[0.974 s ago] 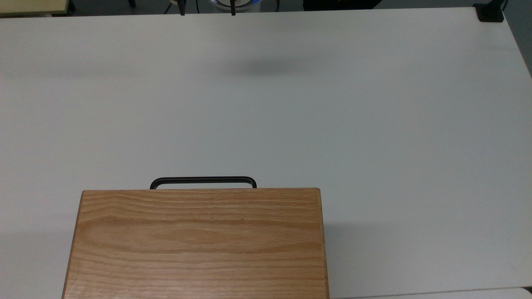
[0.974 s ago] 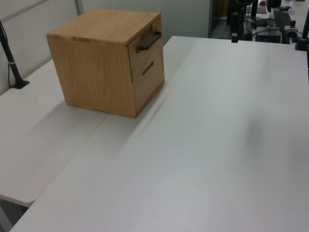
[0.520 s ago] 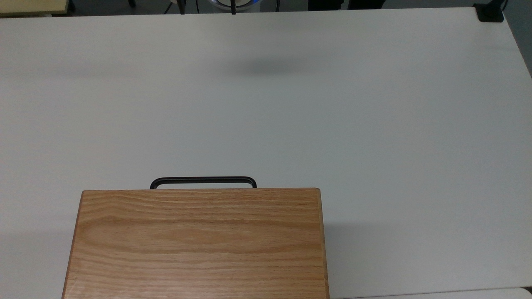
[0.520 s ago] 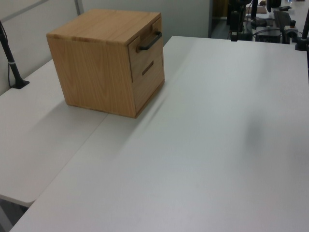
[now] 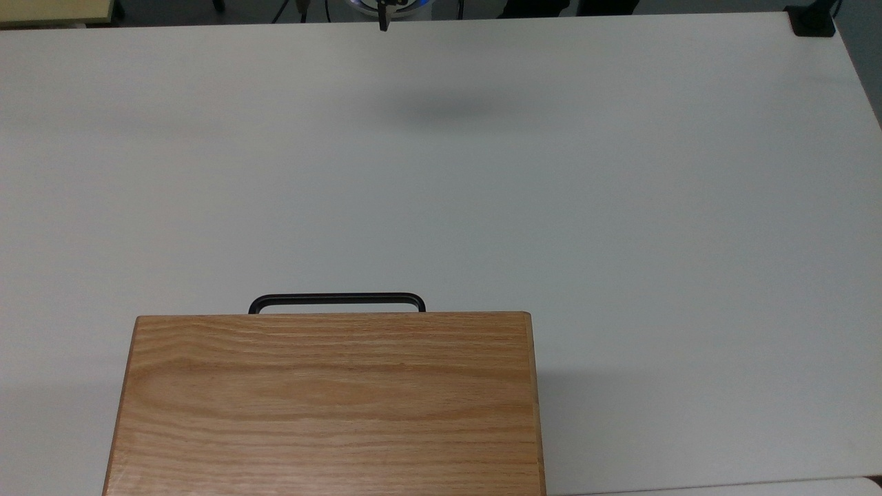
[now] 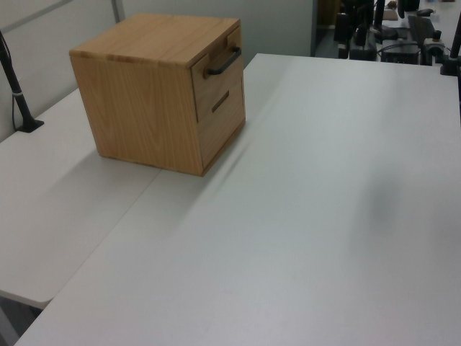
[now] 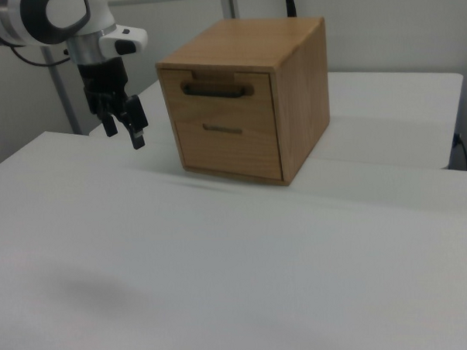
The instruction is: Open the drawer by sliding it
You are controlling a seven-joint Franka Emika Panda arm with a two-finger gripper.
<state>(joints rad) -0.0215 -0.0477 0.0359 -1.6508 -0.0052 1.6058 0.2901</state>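
Observation:
The drawer (image 7: 224, 102) is the upper one in a light oak cabinet (image 7: 247, 33). Its front sits flush with the cabinet face, shut. A thin black bar handle (image 7: 214, 89) runs across the front and also pokes out past the cabinet top (image 5: 336, 300) (image 6: 223, 61). My gripper (image 7: 125, 133) hangs above the white table at the right view's left, a short way off the cabinet's front corner. Its fingers point down, open and holding nothing. One fingertip (image 5: 383, 23) shows at the top view's upper edge.
A lower drawer (image 7: 226, 148) with a small slot pull sits under the handled one. The cabinet stands on a white table (image 5: 620, 207) with wide bare surface in front of it. A black clamp (image 5: 813, 21) sits at the top view's upper right corner.
The gripper's fingers have shifted slightly at the top view's upper edge. The drawer and the cabinet have not moved.

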